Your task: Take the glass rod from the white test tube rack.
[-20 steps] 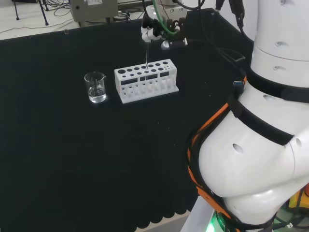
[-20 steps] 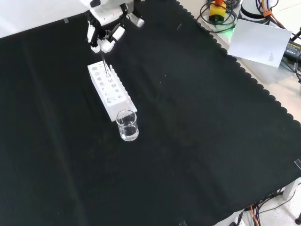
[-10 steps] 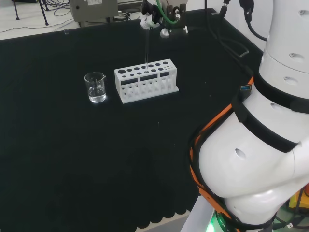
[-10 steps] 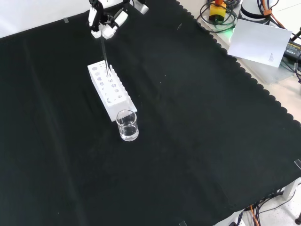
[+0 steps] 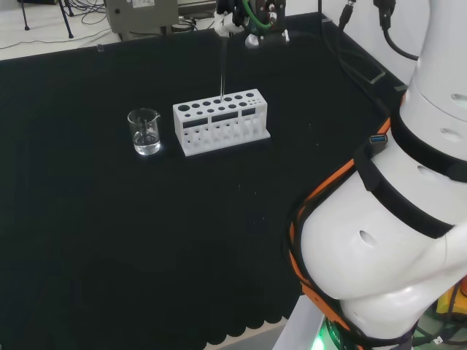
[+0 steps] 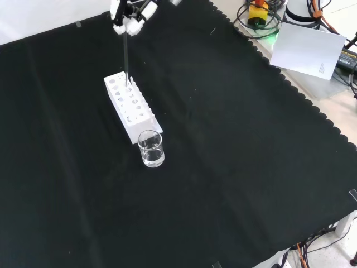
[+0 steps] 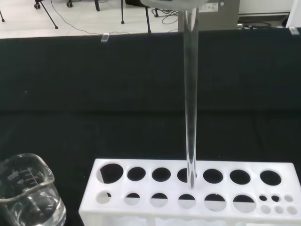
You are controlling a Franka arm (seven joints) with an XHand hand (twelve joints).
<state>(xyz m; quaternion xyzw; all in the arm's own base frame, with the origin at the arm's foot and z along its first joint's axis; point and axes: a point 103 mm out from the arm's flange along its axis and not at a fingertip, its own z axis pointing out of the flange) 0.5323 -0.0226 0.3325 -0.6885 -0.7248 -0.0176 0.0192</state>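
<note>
Directly below the hand (image 6: 129,15): glass rod (image 6: 126,54), upright, top pinched in the curled fingers, lower tip just above a hole of the white test tube rack (image 6: 133,108). Beyond the rack's far end from the hand: glass beaker (image 6: 150,148) on the counter (image 6: 234,145).

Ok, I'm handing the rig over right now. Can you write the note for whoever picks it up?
Hand: shut on the top of the glass rod, high above the rack.
Rod: upright, lifted out; its lower tip is just above a front-row hole, so clear now.
Rack: standing on the black cloth, with a glass beaker at one end.
Done: rod gripped and raised.
Left: carry the rod away.
</note>
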